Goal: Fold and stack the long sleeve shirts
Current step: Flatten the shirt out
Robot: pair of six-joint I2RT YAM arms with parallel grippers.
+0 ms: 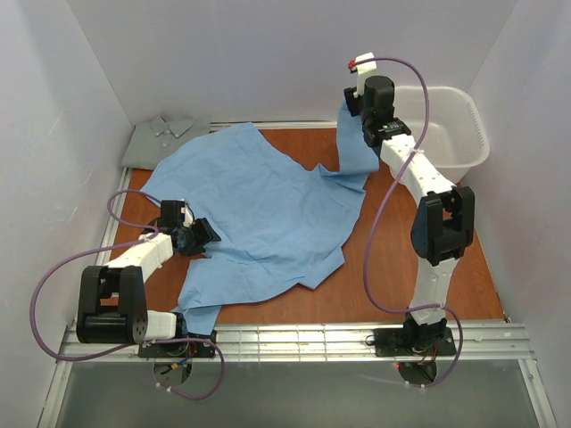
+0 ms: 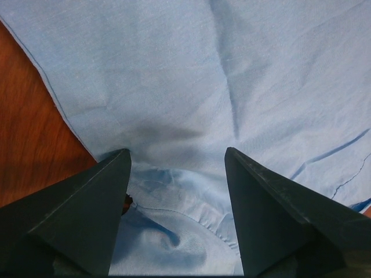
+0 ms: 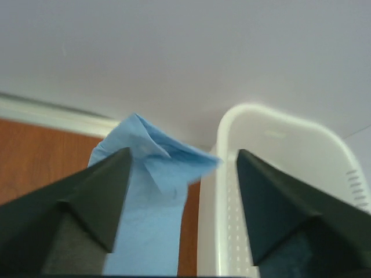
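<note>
The sky-blue long sleeve shirt (image 1: 268,209) lies spread and rumpled across the wooden table (image 1: 401,267). One of its sleeves (image 1: 355,147) rises at the back right to my raised right gripper (image 1: 350,105). In the right wrist view that gripper (image 3: 183,152) stands open, with the sleeve end (image 3: 148,197) blurred and lying between the fingers. My left gripper (image 1: 202,235) is low over the shirt's left edge. It stands open (image 2: 177,152), with a bunched fold of blue cloth (image 2: 174,220) between its fingers. The grey-green shirt (image 1: 161,138) lies folded in the back left corner.
A white plastic basket (image 1: 451,125) stands at the back right, right beside the raised gripper and close to its right finger (image 3: 272,174). White walls enclose the table on three sides. Bare wood (image 2: 29,145) shows left of the blue shirt's hem.
</note>
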